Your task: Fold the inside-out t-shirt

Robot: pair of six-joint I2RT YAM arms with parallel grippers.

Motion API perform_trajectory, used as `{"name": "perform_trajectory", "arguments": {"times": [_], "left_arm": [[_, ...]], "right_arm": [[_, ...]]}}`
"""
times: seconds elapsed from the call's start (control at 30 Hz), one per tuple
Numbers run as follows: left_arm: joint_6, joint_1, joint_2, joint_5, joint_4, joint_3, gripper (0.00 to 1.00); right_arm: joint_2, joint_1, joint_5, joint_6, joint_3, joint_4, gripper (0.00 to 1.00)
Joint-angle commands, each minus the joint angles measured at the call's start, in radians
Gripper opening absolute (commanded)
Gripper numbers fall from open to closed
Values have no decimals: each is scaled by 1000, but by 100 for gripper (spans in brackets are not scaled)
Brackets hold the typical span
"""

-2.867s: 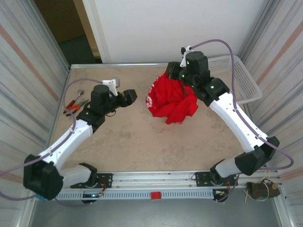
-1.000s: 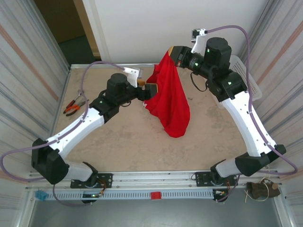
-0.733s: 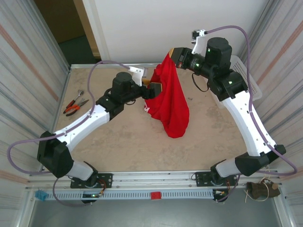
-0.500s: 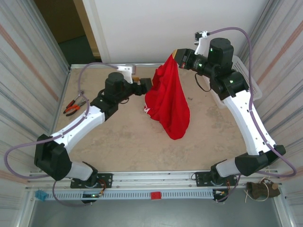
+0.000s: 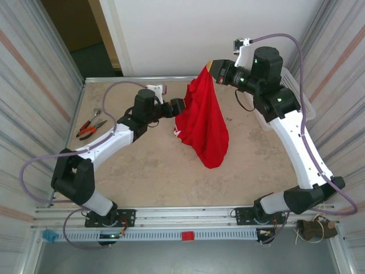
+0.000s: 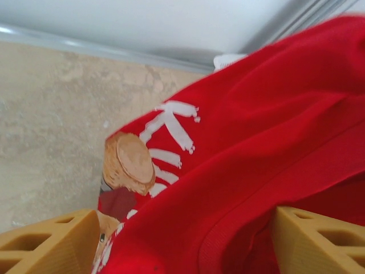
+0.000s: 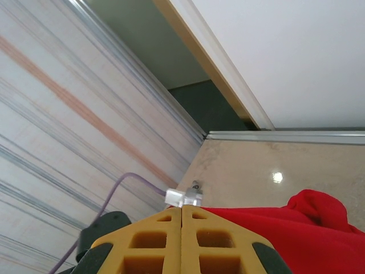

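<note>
Shirt: the inside-out t-shirt [image 5: 205,123] hangs in the upper middle of the top view as a narrow red drape. Its lowest tip looks down on the table [image 5: 142,171].
Long axis: it runs from the peak at upper centre down and a little right to that tip, steep rather than flat.
Right gripper [image 5: 211,67]: I am pinched on the peak and carry the whole drape. In the right wrist view my fingers [image 7: 154,240] meet with no gap, and red cloth spills out at the lower right.
Left gripper [image 5: 178,107]: I am at the drape's left edge, about halfway down it, fingers spread wide. In the left wrist view they sit in the two lower corners [image 6: 51,240], with a stitched hem fold and the white lettering [image 6: 171,131] between them and nothing clamped.
Direction: the cloth lies straight ahead of my left fingers, to their right in the top view.
Nearer arm: left, and it is the free one.
Next, as I judge: close the left fingers on that hem.
Risk: catching two layers.
</note>
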Motion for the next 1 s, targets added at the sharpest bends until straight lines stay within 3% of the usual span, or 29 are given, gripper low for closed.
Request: {"name": "perform_trajectory", "arguments": {"times": [0.0, 0.1, 0.2, 0.27, 0.3, 0.37, 0.4, 0.63, 0.73, 0.8, 0.83, 0.97], "left_arm": [[-31, -26, 20, 39, 39, 22, 72], [-44, -34, 42, 59, 48, 38, 54], [-57, -38, 38, 69, 44, 58, 64], [-44, -44, 36, 72, 17, 81, 56], [-45, -45, 41, 82, 13, 91, 47], [-42, -45, 49, 109, 3, 113, 12], [-32, -44, 50, 109, -12, 129, 0], [60, 21, -17, 111, -200, 374, 0], [86, 34, -17, 142, -292, 513, 0], [86, 35, -8, 171, -351, 587, 0], [82, 34, -3, 191, -373, 616, 0], [68, 32, -17, 238, -403, 619, 0]], "right_arm": [[-48, -3, -12, -7, -11, 65, 0], [-60, -12, -6, -10, -25, 65, 0], [-78, -34, 2, -4, -51, 68, 0], [-92, -50, -6, 6, -74, 77, 0], [-100, -55, -5, 9, -84, 81, 0], [-120, -69, -7, 17, -108, 89, 0], [-130, -77, -6, 19, -120, 91, 0], [-227, -158, 55, 71, -342, 117, 0], [-243, -191, 149, 62, -447, 83, 0], [-228, -194, 281, 8, -453, -49, 38], [-237, -193, 317, -6, -466, -91, 50], [-374, -138, 245, -18, -590, -18, 57]]}}
